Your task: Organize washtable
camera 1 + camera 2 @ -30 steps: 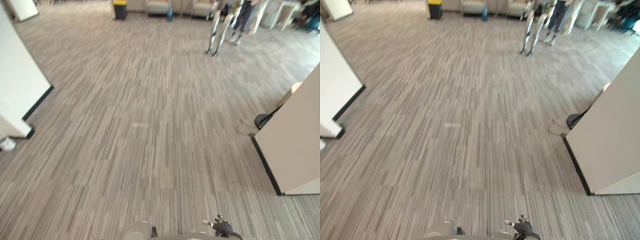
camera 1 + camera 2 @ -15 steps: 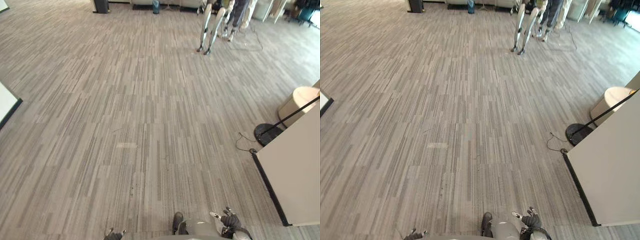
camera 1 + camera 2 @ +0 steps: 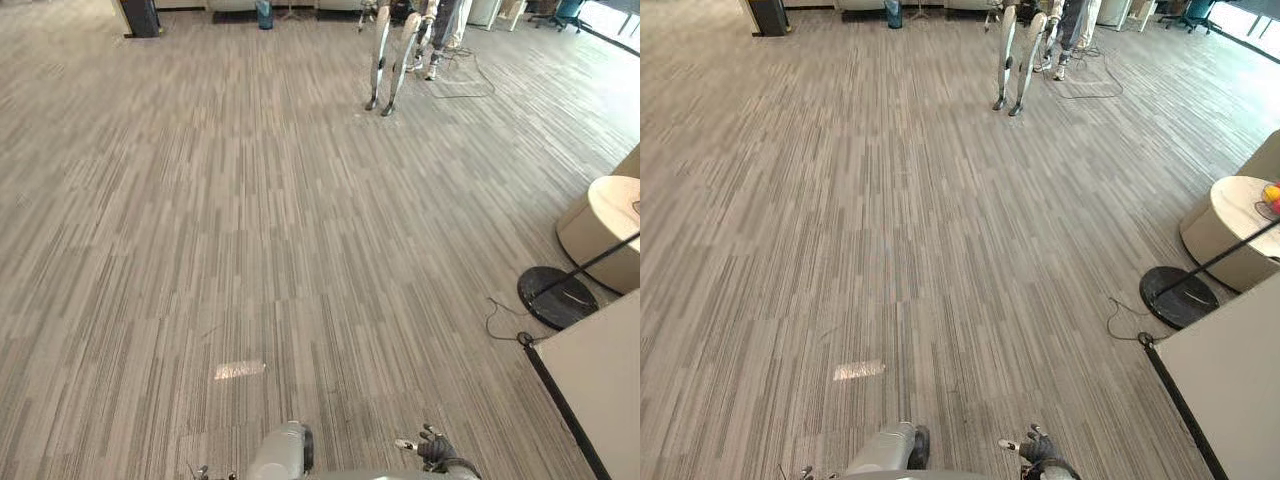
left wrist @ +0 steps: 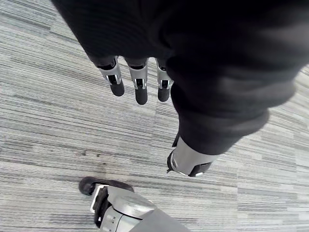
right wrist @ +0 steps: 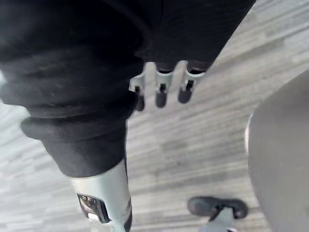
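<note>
Far left at the back, a dark bin point(image 3: 139, 14) on the striped carpet floor point(image 3: 200, 200). Nearer, left hand point(image 4: 140, 89) hanging over that floor, fingers point(image 4: 115, 82) straight and slack, gripping nothing. Further along, at the back, silver legs of another robot point(image 3: 1012, 60). Then right hand point(image 5: 161, 94), low by the body, fingers likewise straight and loose, empty. Well to the right, a black round stand base point(image 3: 1179, 296), a round tabletop point(image 3: 1238, 218) just behind it with 1 small yellow-and-red thing point(image 3: 1272, 196) near its edge, too small to name, and a white panel point(image 3: 1240, 390) nearest. Possibly the washtable, possibly not: cannot tell. Position of its things relative to the fingers: likewise impossible to tell; at best well apart from both hands, open floor between. Judging from the task alone: probably light toiletry pieces, smooth and perhaps wet, so slippery. Best taken round the body at mid-height with a firm wrap, not by cap or rim.
</note>
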Tool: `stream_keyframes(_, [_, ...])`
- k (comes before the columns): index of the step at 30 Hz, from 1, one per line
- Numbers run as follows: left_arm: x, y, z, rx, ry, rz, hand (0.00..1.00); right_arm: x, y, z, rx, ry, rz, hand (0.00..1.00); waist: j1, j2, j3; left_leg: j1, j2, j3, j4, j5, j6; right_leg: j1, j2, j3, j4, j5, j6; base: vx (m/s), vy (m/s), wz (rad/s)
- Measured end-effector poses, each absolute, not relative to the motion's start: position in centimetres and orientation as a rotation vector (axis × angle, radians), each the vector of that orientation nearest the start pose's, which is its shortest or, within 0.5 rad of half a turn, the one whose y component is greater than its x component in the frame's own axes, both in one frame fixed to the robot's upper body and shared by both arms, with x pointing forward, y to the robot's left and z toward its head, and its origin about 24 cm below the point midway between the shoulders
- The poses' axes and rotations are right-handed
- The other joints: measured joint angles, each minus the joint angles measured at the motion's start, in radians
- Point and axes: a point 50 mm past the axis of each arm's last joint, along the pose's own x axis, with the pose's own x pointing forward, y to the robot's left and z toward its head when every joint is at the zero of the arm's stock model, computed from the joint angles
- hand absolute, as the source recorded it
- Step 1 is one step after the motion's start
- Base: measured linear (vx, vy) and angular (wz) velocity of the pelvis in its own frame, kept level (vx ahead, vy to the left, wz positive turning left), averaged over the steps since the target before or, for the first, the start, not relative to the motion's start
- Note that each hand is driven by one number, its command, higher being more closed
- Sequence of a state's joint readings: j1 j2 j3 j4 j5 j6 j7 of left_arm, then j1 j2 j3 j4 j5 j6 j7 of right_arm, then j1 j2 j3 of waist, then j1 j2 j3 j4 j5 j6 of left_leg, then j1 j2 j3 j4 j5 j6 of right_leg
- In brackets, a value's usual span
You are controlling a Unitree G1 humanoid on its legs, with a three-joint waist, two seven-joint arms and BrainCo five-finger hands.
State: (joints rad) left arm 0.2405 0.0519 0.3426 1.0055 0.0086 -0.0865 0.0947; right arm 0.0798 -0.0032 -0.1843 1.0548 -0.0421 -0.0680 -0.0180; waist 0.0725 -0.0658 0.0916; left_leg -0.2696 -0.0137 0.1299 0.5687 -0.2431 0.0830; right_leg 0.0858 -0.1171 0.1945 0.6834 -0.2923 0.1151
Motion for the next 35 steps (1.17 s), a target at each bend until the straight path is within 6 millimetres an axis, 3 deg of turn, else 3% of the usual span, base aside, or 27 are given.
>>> stream_keyframes(2, [3.6, 22.4, -16.3, -0.027, 1.147, 0.476, 0.00, 9.3, -18.1, -16.3, 0.052, 1.069, -0.207, 0.00, -0.005, 0.008, 0.011, 0.103, -0.020, 0.012, -0.011, -0.022, 0.025, -0.094, 0.011, 0.023, 0.311, 0.050, 0.080, 0.48, 0.252, -0.19])
stream_keyframes(3, [4.2, 22.2, -16.3, -0.027, 1.138, 0.463, 0.00, 9.4, -18.5, -16.1, 0.054, 1.057, -0.226, 0.00, -0.004, 0.015, 0.021, 0.178, -0.022, 0.011, -0.037, -0.023, 0.025, -0.144, 0.008, -0.024, 0.405, 0.043, 0.067, 0.39, 0.200, -0.23])
stream_keyframes(4, [4.3, 22.2, -16.3, -0.029, 1.133, 0.461, 0.00, 9.4, -18.5, -16.1, 0.053, 1.053, -0.229, 0.00, -0.005, 0.028, 0.024, 0.211, -0.021, 0.010, -0.056, -0.023, 0.025, -0.170, 0.008, -0.050, 0.424, 0.038, 0.058, 0.37, 0.181, -0.22])
stream_keyframes(5, [4.7, 22.2, -16.2, -0.031, 1.120, 0.461, 0.00, 9.6, -18.5, -16.0, 0.055, 1.039, -0.229, 0.00, -0.006, 0.024, 0.025, 0.273, -0.017, 0.009, -0.115, -0.028, 0.021, -0.214, 0.009, -0.102, 0.416, 0.025, 0.036, 0.27, 0.082, -0.07])
stream_keyframes(6, [5.4, 22.2, -16.1, -0.033, 1.102, 0.460, 0.00, 9.7, -18.5, -15.9, 0.058, 1.029, -0.234, 0.00, -0.009, 0.024, 0.026, 0.338, -0.006, 0.007, -0.180, -0.053, 0.020, -0.255, 0.012, -0.161, 0.356, 0.006, 0.003, 0.32, 0.089, -0.02])
stream_keyframes(7, [5.7, 22.3, -16.0, -0.034, 1.094, 0.461, 0.00, 9.7, -18.6, -15.9, 0.062, 1.028, -0.240, 0.00, -0.007, 0.020, 0.028, 0.358, -0.002, 0.007, -0.200, -0.063, 0.018, -0.271, 0.010, -0.186, 0.315, -0.001, -0.008, 0.27, 0.019, 0.00])
stream_keyframes(10, [6.0, 22.2, -16.0, -0.051, 1.080, 0.475, 0.00, 9.8, -18.5, -15.8, 0.070, 1.009, -0.249, 0.00, -0.012, 0.023, 0.029, 0.402, 0.036, 0.006, -0.219, -0.095, -0.015, -0.299, 0.022, -0.265, -0.029, 0.002, -0.023, 0.22, -0.007, 0.00])
stream_keyframes(12, [5.9, 22.2, -16.0, -0.071, 1.076, 0.506, 0.00, 9.8, -18.5, -15.8, 0.069, 1.011, -0.248, 0.00, -0.009, 0.023, 0.028, 0.416, 0.056, 0.002, -0.217, -0.119, -0.053, -0.299, 0.046, -0.249, -0.218, 0.074, -0.070, 0.32, -0.075, 0.00])
stream_keyframes(14, [5.8, 22.2, -16.0, -0.065, 1.077, 0.517, 0.00, 9.7, -18.4, -15.8, 0.058, 1.013, -0.237, 0.00, -0.010, 0.022, 0.027, 0.431, 0.065, -0.016, -0.211, -0.142, -0.093, -0.274, 0.046, -0.263, -0.276, 0.163, -0.074, 0.34, -0.143, 0.22])
stream_keyframes(15, [5.9, 21.8, -16.1, -0.076, 1.079, 0.513, 0.00, 9.8, -18.5, -15.8, 0.049, 1.011, -0.224, 0.00, -0.009, 0.044, 0.023, 0.435, 0.092, -0.039, -0.185, -0.155, -0.116, -0.263, 0.066, -0.284, -0.273, 0.190, -0.076, 0.40, -0.209, 0.37])
stream_keyframes(17, [6.1, 21.2, -16.1, -0.092, 1.067, 0.510, 0.00, 9.8, -18.7, -15.7, 0.018, 1.016, -0.204, 0.00, -0.004, 0.055, 0.002, 0.365, 0.122, -0.086, -0.033, -0.144, -0.133, -0.244, 0.096, -0.310, -0.288, 0.166, -0.106, 0.41, -0.237, 0.30])
stream_keyframes(18, [6.4, 20.8, -16.0, -0.107, 1.054, 0.513, 0.00, 9.9, -19.0, -15.7, 0.001, 1.013, -0.196, 0.00, 0.000, 0.072, 0.005, 0.283, 0.139, -0.117, 0.120, -0.107, -0.167, -0.221, 0.109, -0.320, -0.309, 0.156, -0.121, 0.30, -0.189, 0.13])
stream_keyframes(20, [6.2, 20.7, -16.0, -0.108, 1.058, 0.512, 0.00, 10.0, -19.1, -15.7, -0.003, 1.016, -0.202, 0.00, -0.007, 0.073, 0.011, 0.233, 0.167, -0.122, 0.185, -0.104, -0.166, -0.156, 0.108, -0.341, -0.363, 0.155, -0.125, 0.29, -0.139, 0.26])
stream_keyframes(23, [7.0, 20.5, -15.7, -0.086, 1.018, 0.490, 0.00, 9.5, -19.2, -15.9, -0.009, 1.046, -0.215, 0.00, 0.002, 0.074, 0.010, 0.227, 0.187, -0.056, -0.013, -0.102, -0.176, -0.071, 0.082, -0.367, -0.430, 0.155, -0.125, 0.18, -0.046, 0.30])
stream_keyframes(24, [7.3, 20.2, -15.7, -0.084, 1.004, 0.487, 0.00, 9.6, -19.4, -15.9, -0.018, 1.045, -0.216, 0.00, 0.000, 0.085, 0.008, 0.212, 0.185, -0.050, -0.134, -0.046, -0.176, -0.074, 0.085, -0.367, -0.432, 0.151, -0.117, 0.04, 0.038, -0.02])
stream_keyframes(25, [7.2, 20.2, -15.7, -0.090, 1.003, 0.491, 0.00, 9.8, -19.5, -15.9, -0.020, 1.040, -0.216, 0.00, 0.003, 0.087, 0.011, 0.206, 0.184, -0.049, -0.146, -0.012, -0.155, -0.075, 0.088, -0.359, -0.433, 0.149, -0.111, 0.07, 0.082, -0.13])
stream_keyframes(29, [6.6, 21.4, -15.7, -0.058, 1.014, 0.502, 0.00, 9.0, -18.7, -16.2, 0.016, 1.062, -0.243, 0.00, -0.002, 0.044, -0.016, 0.231, 0.141, -0.032, -0.217, 0.005, -0.139, -0.049, 0.056, -0.345, -0.514, 0.180, -0.070, 0.10, 0.111, -0.01])
stream_keyframes(35, [6.1, 21.7, -16.0, -0.018, 1.057, 0.465, 0.00, 8.4, -18.4, -16.5, 0.022, 1.090, -0.240, 0.00, -0.002, 0.044, -0.036, 0.277, 0.089, -0.011, -0.272, 0.021, -0.112, 0.001, 0.032, -0.321, -0.607, 0.222, -0.045, 0.06, 0.091, -0.07])
